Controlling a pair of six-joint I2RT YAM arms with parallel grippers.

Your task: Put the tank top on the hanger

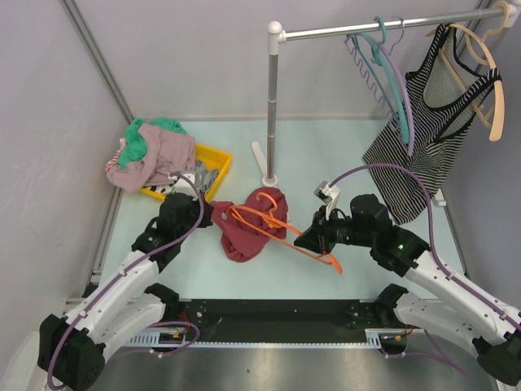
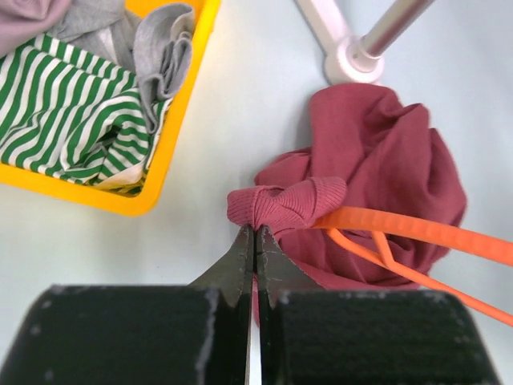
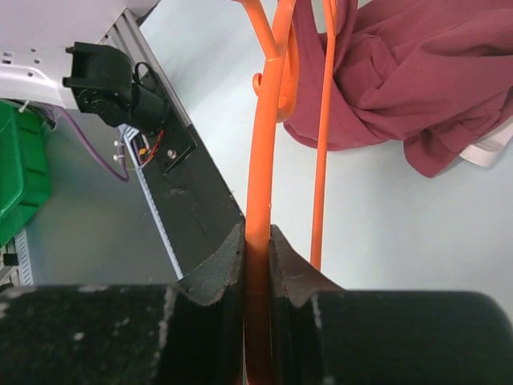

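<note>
The maroon tank top (image 1: 252, 224) lies bunched on the table below the rack's foot. The orange hanger (image 1: 281, 230) lies across it, one end tucked into the fabric. My left gripper (image 1: 213, 218) is shut on a rolled strap of the tank top (image 2: 284, 202) at its left edge, where the hanger's arm (image 2: 401, 227) comes out. My right gripper (image 1: 303, 238) is shut on the hanger's arm (image 3: 260, 160), to the right of the tank top (image 3: 417, 72).
A yellow bin (image 1: 213, 163) with clothes, a dusty-pink garment (image 1: 155, 155) on top, stands at the back left. A rack post (image 1: 272, 106) rises behind the tank top. Teal and lilac hangers (image 1: 395, 73) and a striped top (image 1: 427, 122) hang at the right.
</note>
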